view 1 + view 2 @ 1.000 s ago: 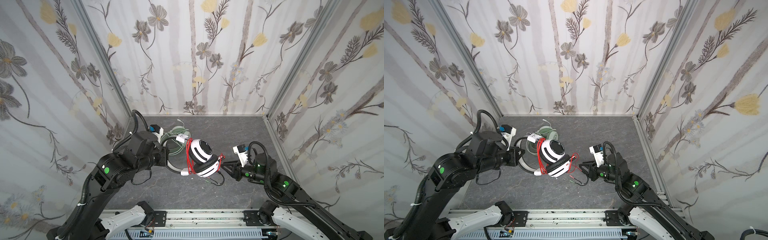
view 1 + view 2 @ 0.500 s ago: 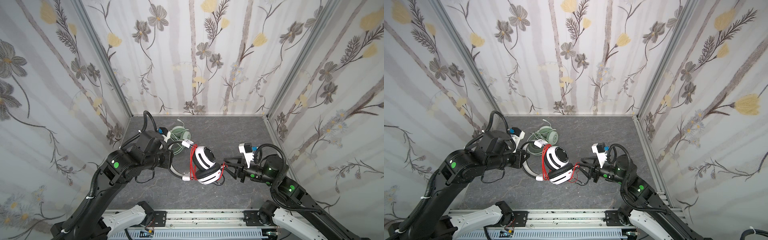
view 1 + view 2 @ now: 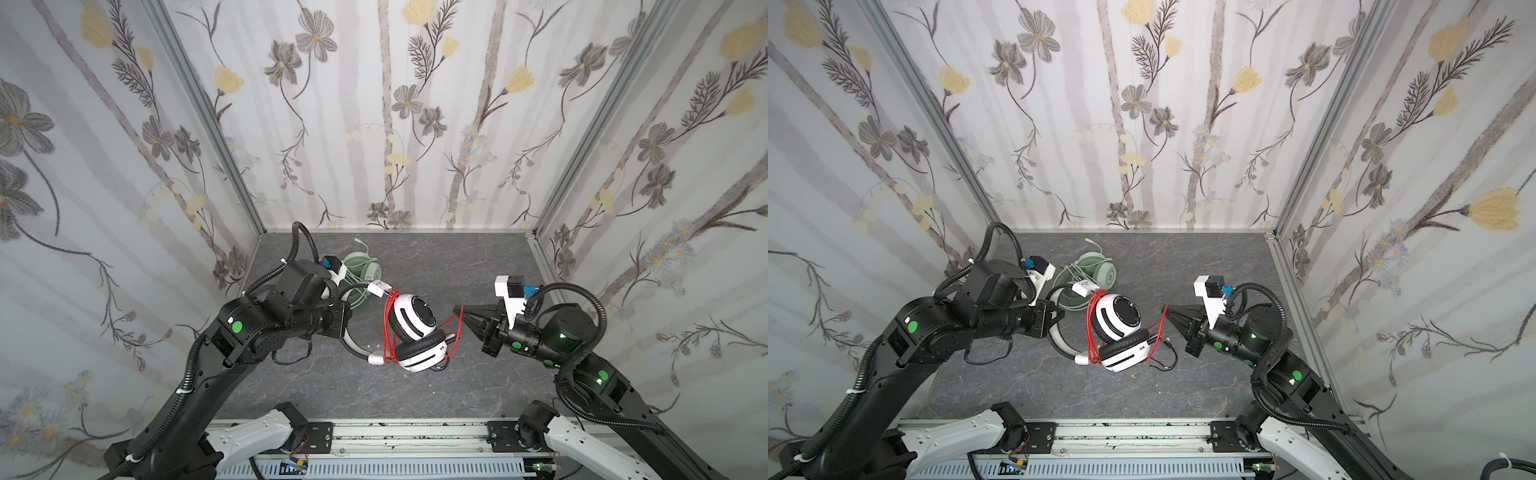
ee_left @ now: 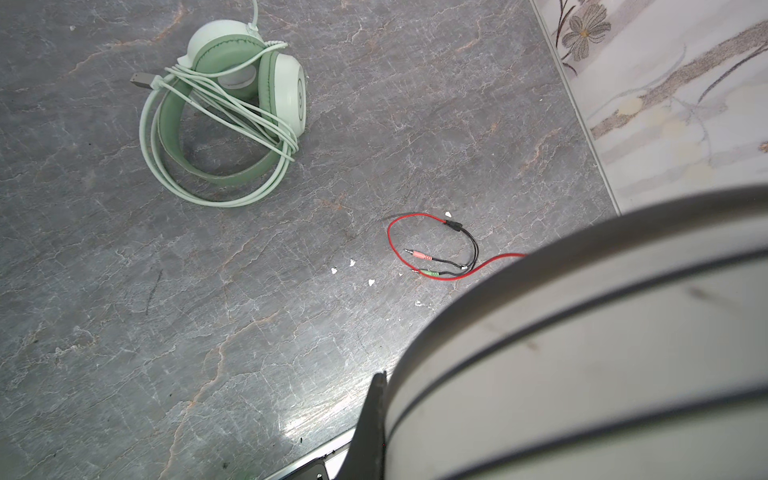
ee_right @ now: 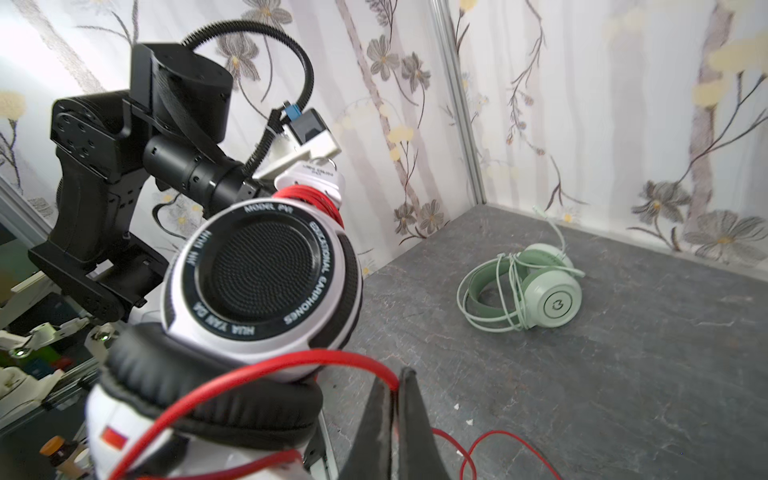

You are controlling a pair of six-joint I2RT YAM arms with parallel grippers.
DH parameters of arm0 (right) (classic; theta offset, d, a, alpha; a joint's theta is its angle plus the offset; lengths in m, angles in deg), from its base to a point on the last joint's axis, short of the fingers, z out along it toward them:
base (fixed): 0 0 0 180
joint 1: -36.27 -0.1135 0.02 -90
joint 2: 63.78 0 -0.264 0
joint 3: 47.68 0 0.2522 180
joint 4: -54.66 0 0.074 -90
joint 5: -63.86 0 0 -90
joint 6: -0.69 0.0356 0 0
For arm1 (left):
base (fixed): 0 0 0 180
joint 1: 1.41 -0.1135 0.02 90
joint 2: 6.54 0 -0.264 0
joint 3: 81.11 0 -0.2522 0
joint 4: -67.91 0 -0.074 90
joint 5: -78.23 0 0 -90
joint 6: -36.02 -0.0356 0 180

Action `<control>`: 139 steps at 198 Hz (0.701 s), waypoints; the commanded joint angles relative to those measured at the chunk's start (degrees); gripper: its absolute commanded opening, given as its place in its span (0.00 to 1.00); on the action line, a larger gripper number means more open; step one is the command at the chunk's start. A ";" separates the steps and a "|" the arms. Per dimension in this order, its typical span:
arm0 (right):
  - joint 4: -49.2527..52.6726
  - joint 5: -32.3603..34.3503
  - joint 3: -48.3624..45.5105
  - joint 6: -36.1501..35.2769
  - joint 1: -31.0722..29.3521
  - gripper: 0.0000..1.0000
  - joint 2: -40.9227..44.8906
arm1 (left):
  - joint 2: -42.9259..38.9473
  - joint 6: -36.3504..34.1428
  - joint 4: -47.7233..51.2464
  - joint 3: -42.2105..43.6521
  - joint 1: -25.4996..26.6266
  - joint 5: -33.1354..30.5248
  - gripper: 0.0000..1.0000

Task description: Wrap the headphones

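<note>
The headband (image 4: 582,353) hides one finger of the left gripper (image 3: 1060,319) in its wrist view; ahead, the red cord (image 4: 500,260) vanishes behind it.

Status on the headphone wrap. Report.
Left pincer shut on white-and-black headset, at the band. Right pincer shut on red cord, turns wound, tail loose. Mint-green headset wrapped, lying clear.
</note>
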 commanded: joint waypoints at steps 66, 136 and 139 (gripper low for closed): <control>11.76 -1.57 12.73 -7.48 -0.12 0.00 3.95 | 2.62 2.41 -0.71 -1.94 -0.04 -4.69 0.04; 18.10 2.43 7.54 -7.67 -0.39 0.00 7.70 | 5.15 6.50 -5.01 -10.55 -1.26 2.80 0.02; 18.11 3.00 6.94 -7.36 -0.45 0.00 8.01 | 5.33 6.67 -5.27 -10.98 -1.34 3.21 0.02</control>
